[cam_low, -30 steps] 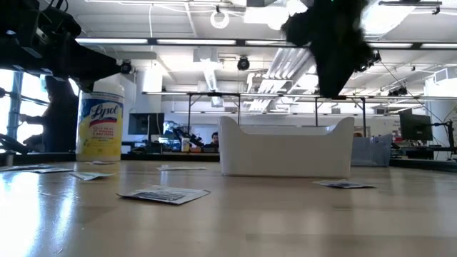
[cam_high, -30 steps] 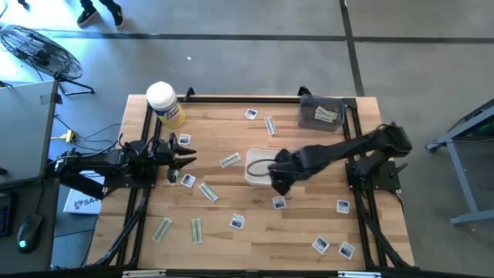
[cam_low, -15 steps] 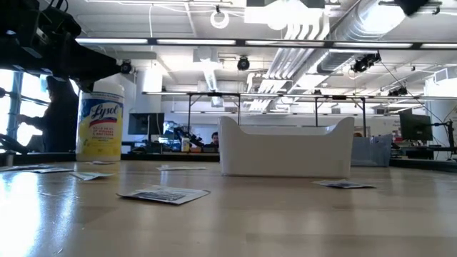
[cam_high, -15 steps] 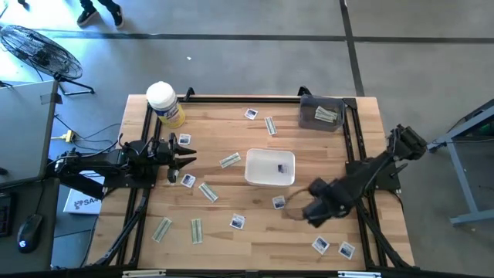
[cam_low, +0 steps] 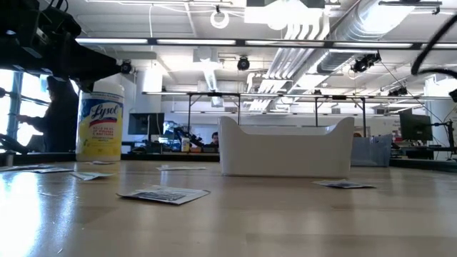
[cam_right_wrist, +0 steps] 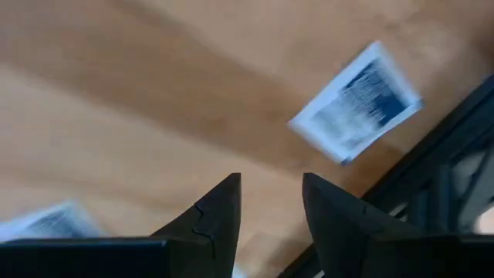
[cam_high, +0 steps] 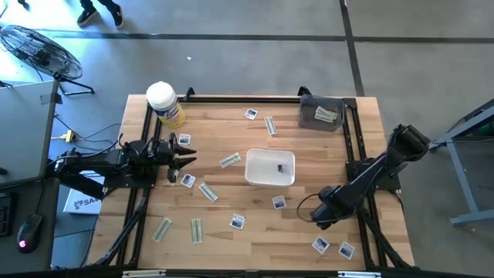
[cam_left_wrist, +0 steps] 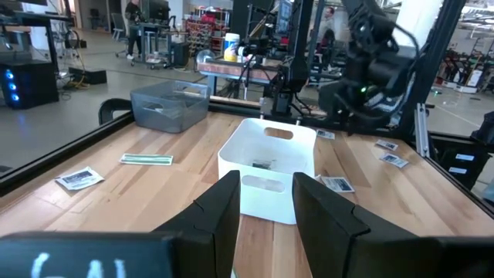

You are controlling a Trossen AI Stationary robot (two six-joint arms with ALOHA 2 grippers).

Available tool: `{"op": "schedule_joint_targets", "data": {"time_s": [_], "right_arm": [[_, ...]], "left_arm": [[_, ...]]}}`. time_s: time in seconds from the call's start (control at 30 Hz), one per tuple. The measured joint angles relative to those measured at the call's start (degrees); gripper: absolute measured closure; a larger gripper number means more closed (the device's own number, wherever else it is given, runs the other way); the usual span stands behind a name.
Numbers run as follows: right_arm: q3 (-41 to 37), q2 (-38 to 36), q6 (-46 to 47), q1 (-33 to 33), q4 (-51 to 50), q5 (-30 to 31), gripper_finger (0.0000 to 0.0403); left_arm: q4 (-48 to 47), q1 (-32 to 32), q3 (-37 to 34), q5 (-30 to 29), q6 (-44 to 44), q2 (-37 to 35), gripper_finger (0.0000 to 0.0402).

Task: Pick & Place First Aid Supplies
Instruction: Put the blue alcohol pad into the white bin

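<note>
- The right gripper (cam_high: 323, 216) hangs low over the wooden counter (cam_high: 231, 193) at about 4 o'clock from the white tray (cam_high: 270, 167), its arm reaching in from the counter's right edge.
- In the right wrist view its jaws stand apart with nothing between them (cam_right_wrist: 270, 224), bare wood under the tips and a square white packet with dark-blue print (cam_right_wrist: 356, 103) lying flat just beyond them.
- The left gripper (cam_high: 185, 160) waits at the counter's 9 o'clock side, aimed toward the tray; its jaws are apart and empty (cam_left_wrist: 266, 212).
- The tray sits near the counter's middle with one small dark-printed packet (cam_high: 281, 167) inside it.
- The rest of the first aid supplies lie scattered flat on the wood: a square packet (cam_high: 279, 202) just at 6 o'clock of the tray, another (cam_high: 238, 222) at 7 o'clock, and two (cam_high: 321, 245) (cam_high: 346, 250) near the 5 o'clock corner.
- Narrow pale strips lie at 9 o'clock of the tray (cam_high: 229, 161), at 8 o'clock (cam_high: 208, 191), and two more (cam_high: 161, 228) (cam_high: 197, 230) toward the 7 o'clock corner.
- A square packet (cam_high: 251, 113) and a strip (cam_high: 270, 125) lie at 12 o'clock of the tray.
- A clear bin (cam_high: 322, 113) at the 1 o'clock corner holds several strips.
- A yellow canister with a white lid (cam_high: 164, 103) stands upright at the 11 o'clock corner.
</note>
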Motion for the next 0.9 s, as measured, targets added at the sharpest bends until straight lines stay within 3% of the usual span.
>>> {"op": "schedule_joint_targets", "data": {"time_s": [0.4,0.67,0.9], "right_arm": [[-7.5,-0.8,-2.3,-1.3,8.3,-3.2,0.0270],[-7.2,-4.3,-4.0,-3.1,7.5,1.0,0.0270],[-11.7,-7.0,-3.6,-3.4,12.6,-1.4,0.0270]], "left_arm": [[0.0,0.0,0.0,0.0,0.0,0.0,0.0283],[0.0,0.0,0.0,0.0,0.0,0.0,0.0283],[0.0,0.0,0.0,0.0,0.0,0.0,0.0283]]}}
